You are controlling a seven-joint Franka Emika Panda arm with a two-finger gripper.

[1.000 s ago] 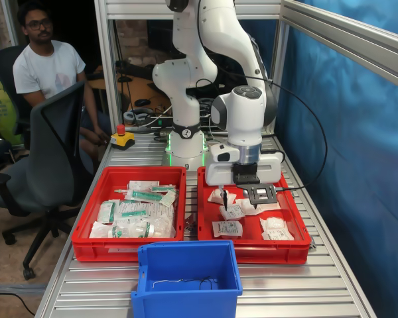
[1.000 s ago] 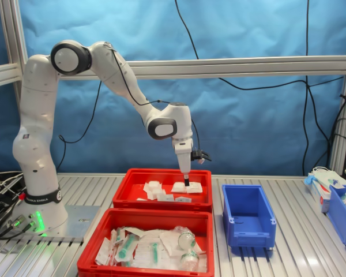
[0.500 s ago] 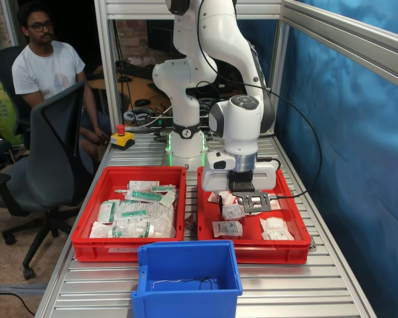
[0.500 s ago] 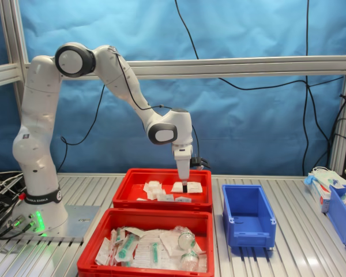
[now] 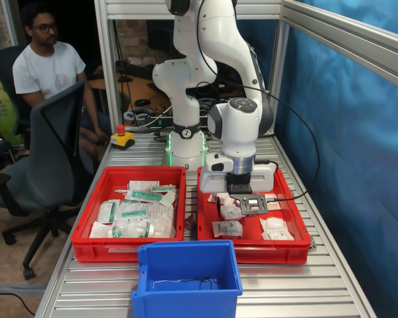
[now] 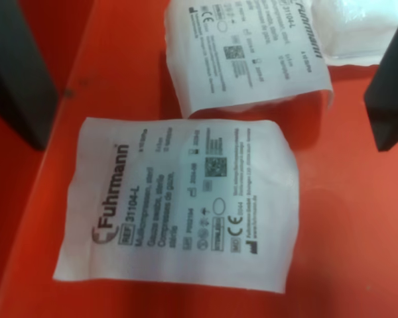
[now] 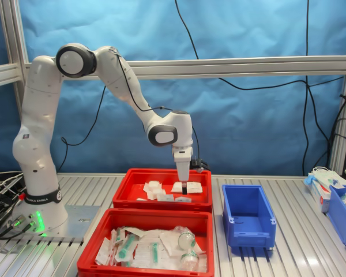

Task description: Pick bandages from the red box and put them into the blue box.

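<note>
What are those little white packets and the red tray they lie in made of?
The bandages look like matte paper or paper-backed pouches: opaque white, printed in grey, with soft creases and curling corners. It could be a paper-film laminate; the pictures leave that open. The red box looks like moulded plastic: even colour, thick rim, and a smooth, slightly glossy floor in the wrist view.

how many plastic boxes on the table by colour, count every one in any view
red: 2, the red box of bandages and the red tray of green-printed packets
blue: 2, the blue box and a blue bin cut off at the second exterior view's right edge
total: 4
</note>
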